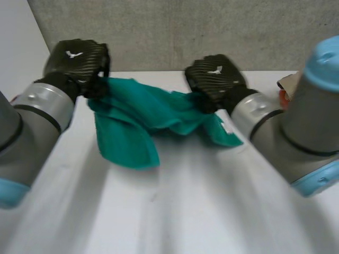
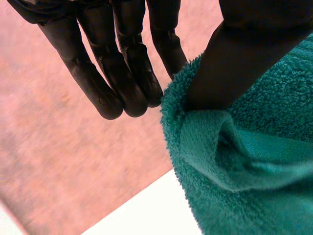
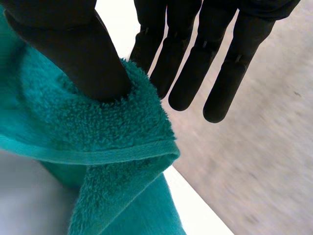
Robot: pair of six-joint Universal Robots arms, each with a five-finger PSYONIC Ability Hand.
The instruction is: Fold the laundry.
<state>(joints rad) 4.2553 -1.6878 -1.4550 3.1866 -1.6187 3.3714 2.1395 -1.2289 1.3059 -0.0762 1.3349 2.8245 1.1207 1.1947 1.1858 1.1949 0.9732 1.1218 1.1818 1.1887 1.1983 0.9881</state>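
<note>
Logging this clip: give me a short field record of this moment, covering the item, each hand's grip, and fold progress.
item: teal towel, one piece, bunched
left hand: thumb pinches the towel's edge against straight fingers
right hand: same kind of pinch, near a hemmed edge
towel state: slung between both hands over the white table, with a flap hanging down nearer the left hand
contact with table: cannot tell
fold progress: no neat fold visible yet
background: grey wall
</note>
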